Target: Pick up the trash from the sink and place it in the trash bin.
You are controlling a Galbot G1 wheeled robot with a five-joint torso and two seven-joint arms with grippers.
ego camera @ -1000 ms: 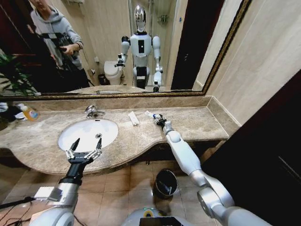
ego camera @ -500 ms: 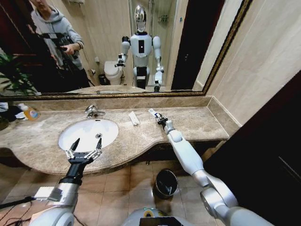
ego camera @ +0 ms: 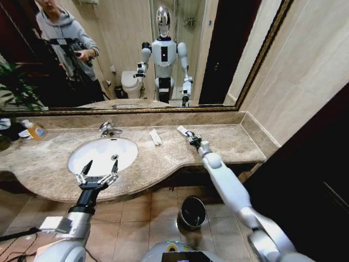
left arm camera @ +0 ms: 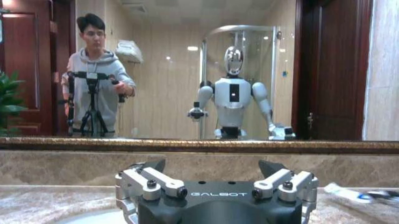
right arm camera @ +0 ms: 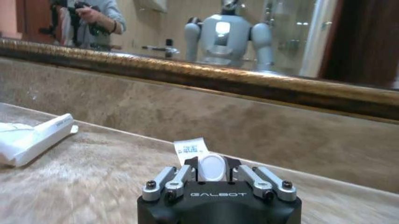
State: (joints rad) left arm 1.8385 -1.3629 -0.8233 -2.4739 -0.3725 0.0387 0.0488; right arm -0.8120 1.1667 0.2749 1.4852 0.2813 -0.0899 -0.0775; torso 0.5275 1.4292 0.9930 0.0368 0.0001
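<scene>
Right pincer (ego camera: 189, 137) outstretched, clamping tube (ego camera: 182, 131)

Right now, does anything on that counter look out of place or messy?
Nothing spilled or broken. A flat white packet lies loose on the counter beside the sink. The right claw is shut on a small white tube just above the counter. The left claw is open at the sink's front edge.

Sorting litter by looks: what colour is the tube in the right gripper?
White with blue print, held in the right gripper; the tube shows best in the right wrist view.

A bathroom: marble counter (ego camera: 218, 143) with white sink (ego camera: 101, 154), chrome faucet (ego camera: 107, 129), wide framed mirror (ego camera: 136, 54).
</scene>
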